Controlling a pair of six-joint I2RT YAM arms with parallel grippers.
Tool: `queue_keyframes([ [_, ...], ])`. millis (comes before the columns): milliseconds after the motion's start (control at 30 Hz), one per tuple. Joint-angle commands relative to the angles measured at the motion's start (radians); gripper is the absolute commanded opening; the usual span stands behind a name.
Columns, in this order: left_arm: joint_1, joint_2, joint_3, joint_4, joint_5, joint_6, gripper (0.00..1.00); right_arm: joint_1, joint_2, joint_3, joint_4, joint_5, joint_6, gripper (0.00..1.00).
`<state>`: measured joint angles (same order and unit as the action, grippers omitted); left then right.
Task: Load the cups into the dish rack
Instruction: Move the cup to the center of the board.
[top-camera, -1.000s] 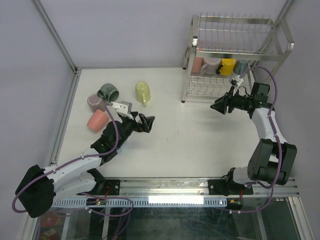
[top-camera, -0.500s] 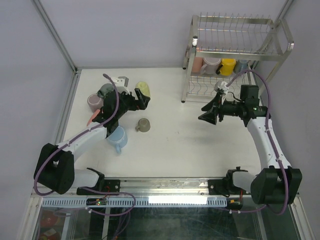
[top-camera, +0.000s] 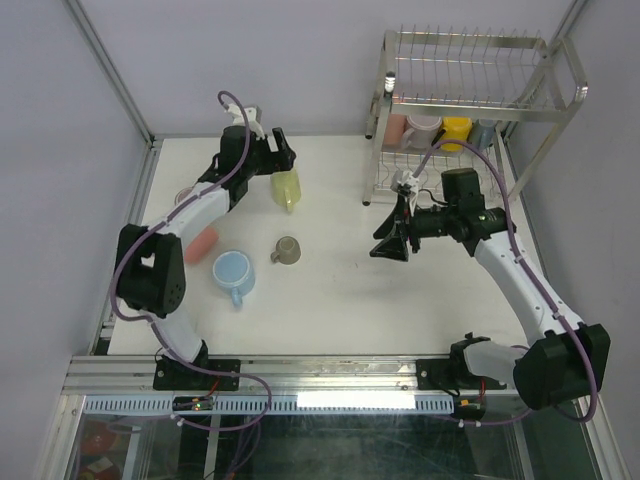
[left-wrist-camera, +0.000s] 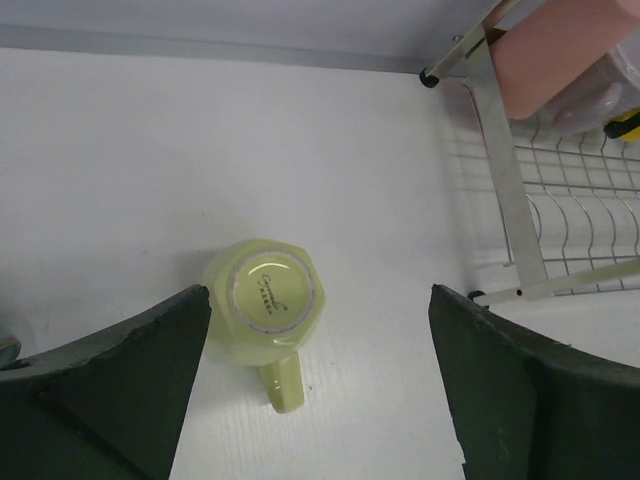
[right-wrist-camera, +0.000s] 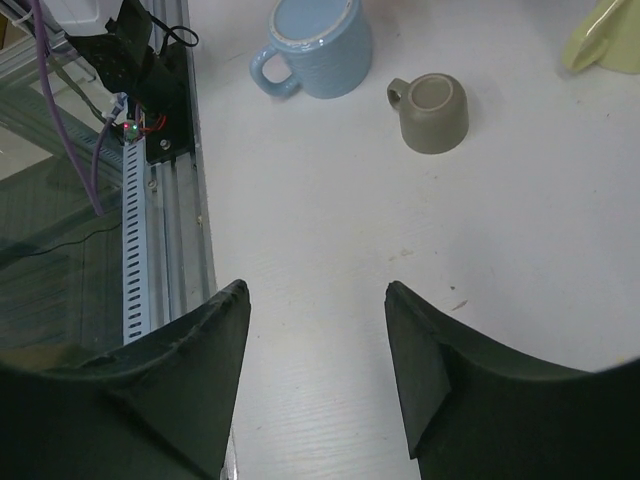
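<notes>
Left tool (top-camera: 283, 150) is hovering at upper centre-left of the overhead view, its fingers (left-wrist-camera: 120, 390) standing wide apart and gripping nothing. The green mug (left-wrist-camera: 268, 300) is lying on the bench (top-camera: 340, 300) just below it in frame, base turned to the wrist camera and handle pointing to the lower edge, and nothing is touching it.

Right tool (top-camera: 388, 240) is hanging right of centre, its jaws standing partly apart and carrying nothing. In its wrist view (right-wrist-camera: 315, 290) the taupe mug (right-wrist-camera: 432, 112) and the blue mug (right-wrist-camera: 315, 45) are sitting near each other at the upper edge, well apart from the fingers. The blue mug is standing mouth down.

A pink cup (top-camera: 203, 240) is lying at centre left. The rack (top-camera: 470, 60) is standing at upper right. Its lower shelf is holding several cups, among them a yellow cup (top-camera: 455, 130).
</notes>
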<state>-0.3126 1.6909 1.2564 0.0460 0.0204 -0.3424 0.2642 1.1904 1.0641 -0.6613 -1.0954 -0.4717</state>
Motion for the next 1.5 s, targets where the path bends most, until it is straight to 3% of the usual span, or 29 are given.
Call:
queue_keyframes([
  [0,0.035,0.115,0.167,-0.105,-0.021,0.048,0.83,-0.002,-0.024,-0.055,0.056,0.018,0.017,0.6],
  [200,0.083,0.239,0.297,-0.173,0.024,0.032,0.58,-0.003,-0.021,-0.077,0.054,0.022,-0.016,0.61],
  [367,0.094,0.292,0.313,-0.207,0.008,0.028,0.25,-0.005,-0.024,-0.081,0.043,0.028,-0.034,0.61],
  [433,0.097,0.31,0.311,-0.214,0.001,0.027,0.19,-0.006,-0.027,-0.082,0.043,0.026,-0.036,0.61],
  [767,0.098,0.364,0.326,-0.225,0.133,0.028,0.13,-0.013,-0.03,-0.082,0.036,0.023,-0.045,0.61],
  [1467,-0.039,0.227,0.098,-0.074,0.285,-0.01,0.13,-0.016,-0.011,-0.113,0.164,0.096,-0.046,0.64],
])
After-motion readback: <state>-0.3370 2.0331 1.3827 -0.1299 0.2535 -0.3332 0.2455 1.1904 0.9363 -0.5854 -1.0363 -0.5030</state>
